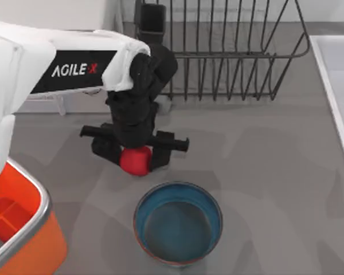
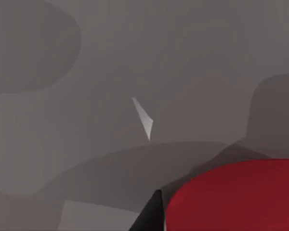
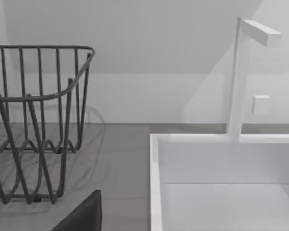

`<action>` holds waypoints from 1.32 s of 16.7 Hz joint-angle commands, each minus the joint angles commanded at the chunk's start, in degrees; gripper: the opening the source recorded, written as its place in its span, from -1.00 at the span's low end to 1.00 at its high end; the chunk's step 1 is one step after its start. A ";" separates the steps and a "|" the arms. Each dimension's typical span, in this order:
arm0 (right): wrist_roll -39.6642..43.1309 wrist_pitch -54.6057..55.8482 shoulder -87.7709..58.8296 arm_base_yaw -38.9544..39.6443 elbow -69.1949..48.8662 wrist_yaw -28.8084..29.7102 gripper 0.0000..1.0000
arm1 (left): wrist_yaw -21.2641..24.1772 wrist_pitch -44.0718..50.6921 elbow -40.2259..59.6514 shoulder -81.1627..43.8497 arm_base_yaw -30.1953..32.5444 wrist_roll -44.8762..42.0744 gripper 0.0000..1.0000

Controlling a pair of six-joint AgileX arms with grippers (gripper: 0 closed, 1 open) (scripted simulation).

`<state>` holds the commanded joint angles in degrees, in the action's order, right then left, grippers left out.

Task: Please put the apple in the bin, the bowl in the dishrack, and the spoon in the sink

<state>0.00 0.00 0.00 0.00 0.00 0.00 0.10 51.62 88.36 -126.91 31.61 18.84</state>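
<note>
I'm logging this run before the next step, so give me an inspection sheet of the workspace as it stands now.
Surface: grey table, bare between the items.
Job's things: apple between the left gripper's fingers, near the bowl; bowl upright at the front, holding nothing; bin at the front left; dishrack at the back; sink on the right. Spoon: nothing seen.
Clutter: nothing seen.
Grippers: left gripper shut on the apple, behind the bowl; right gripper: cannot tell.
Cables: nothing seen.
Surroundings: white wall and faucet behind the sink.
</note>
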 joint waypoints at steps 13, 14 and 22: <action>0.00 0.00 0.00 0.00 0.00 0.00 1.00 | -0.17 2.64 2.36 1.66 0.08 -0.18 -1.00; 0.00 0.00 0.00 0.00 0.00 0.00 1.00 | -0.16 4.57 3.90 2.08 0.09 -0.11 -1.00; 0.00 0.00 0.00 0.00 0.00 0.00 1.00 | -0.19 20.60 15.04 6.39 0.03 0.11 -1.00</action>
<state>0.00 0.00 0.00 0.00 0.00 0.00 -0.09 72.22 103.40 -120.52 31.64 18.95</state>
